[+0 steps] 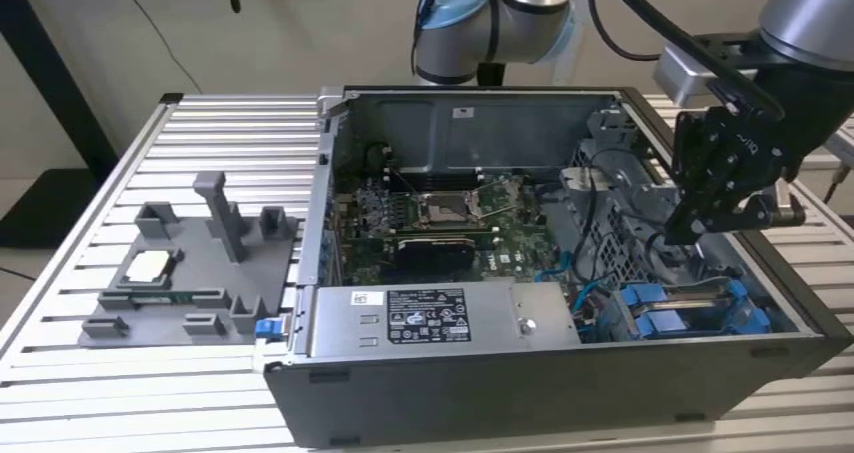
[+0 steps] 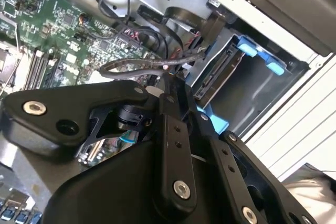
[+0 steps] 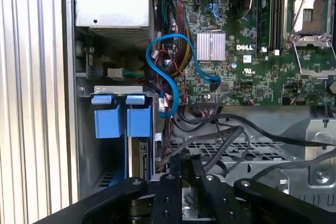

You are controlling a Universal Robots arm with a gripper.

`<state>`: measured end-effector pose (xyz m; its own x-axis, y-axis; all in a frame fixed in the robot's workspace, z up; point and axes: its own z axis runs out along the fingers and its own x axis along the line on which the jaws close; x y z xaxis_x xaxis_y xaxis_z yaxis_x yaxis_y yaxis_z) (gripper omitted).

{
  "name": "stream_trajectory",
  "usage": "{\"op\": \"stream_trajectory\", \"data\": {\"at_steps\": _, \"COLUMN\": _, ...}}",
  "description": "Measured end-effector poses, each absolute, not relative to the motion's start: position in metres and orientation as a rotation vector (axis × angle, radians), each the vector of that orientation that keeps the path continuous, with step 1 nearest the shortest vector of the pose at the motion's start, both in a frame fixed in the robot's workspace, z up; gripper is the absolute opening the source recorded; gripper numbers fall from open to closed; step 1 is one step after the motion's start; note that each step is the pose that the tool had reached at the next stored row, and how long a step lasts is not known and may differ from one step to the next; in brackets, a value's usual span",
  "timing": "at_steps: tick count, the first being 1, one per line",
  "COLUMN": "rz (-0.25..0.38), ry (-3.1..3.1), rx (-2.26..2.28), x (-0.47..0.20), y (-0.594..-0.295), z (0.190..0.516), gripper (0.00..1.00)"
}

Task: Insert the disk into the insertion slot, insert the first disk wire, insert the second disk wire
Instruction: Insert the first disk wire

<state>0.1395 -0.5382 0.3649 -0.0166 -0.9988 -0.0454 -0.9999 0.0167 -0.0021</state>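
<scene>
Robotics lab bench — slotted aluminium table (image 1: 120, 398), opened computer case (image 1: 534, 398), grey fixture tray (image 1: 187, 263), robot arm (image 1: 461, 33).

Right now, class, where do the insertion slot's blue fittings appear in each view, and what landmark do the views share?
Exterior view: blue fittings in the near corner of the case, at the exterior view's right, below the tool.
Second wrist view: beyond the tool, against the case wall.
First wrist view: between the case wall and the blue cable.
Shared landmark: the green motherboard.
</scene>
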Motion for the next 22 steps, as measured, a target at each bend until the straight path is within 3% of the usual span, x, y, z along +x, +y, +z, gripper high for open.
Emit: {"op": "stream_trajectory", "data": {"at_steps": 22, "rz": 0.012, "ry": 2.231, "rx": -2.195, "x": 0.156, "y": -0.561, "z": 0.351, "gripper": 0.19}}
